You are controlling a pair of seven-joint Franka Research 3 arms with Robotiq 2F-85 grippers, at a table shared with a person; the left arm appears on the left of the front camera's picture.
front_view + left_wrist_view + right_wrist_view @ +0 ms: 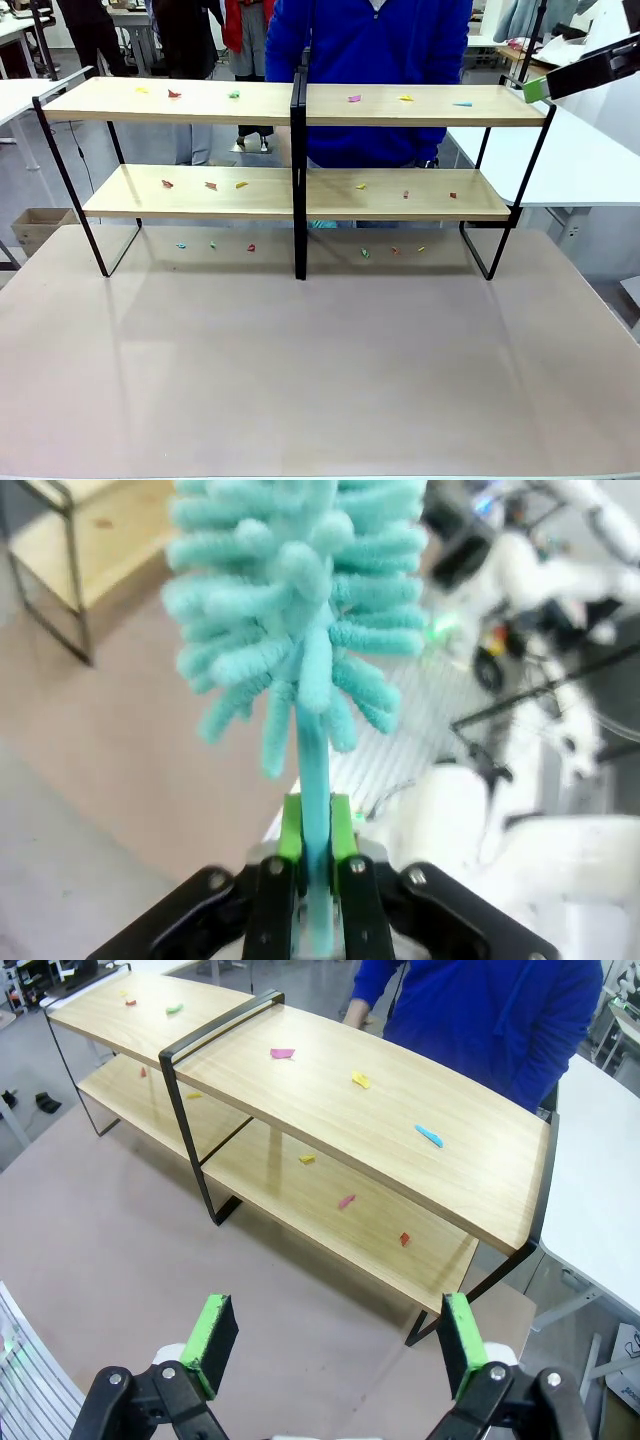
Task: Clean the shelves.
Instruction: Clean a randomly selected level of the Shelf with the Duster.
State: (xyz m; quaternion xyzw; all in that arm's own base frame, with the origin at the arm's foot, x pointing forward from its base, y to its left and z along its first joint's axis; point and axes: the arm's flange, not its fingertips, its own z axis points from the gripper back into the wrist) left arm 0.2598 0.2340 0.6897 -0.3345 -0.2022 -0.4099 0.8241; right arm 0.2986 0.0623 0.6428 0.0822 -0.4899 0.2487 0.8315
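Observation:
The shelves (280,100) stand across the far half of the brown table, four light-wood boards, two in each of two black-framed units side by side. Small coloured paper scraps (354,98) lie on all four boards and on the table beneath. In the left wrist view my left gripper (315,830) is shut on the thin handle of a fluffy teal duster (300,600), with a corner of the shelves (90,530) far off. My right gripper (336,1345) hovers open and empty above the right end of the shelves (330,1100). In the front view the right gripper (540,88) is at the right-hand top board's right end.
A person in a blue top (370,60) stands right behind the shelves. A white table (590,160) adjoins on the right and a cardboard box (40,225) sits low on the left. The brown table (320,370) is bare in front of the shelves.

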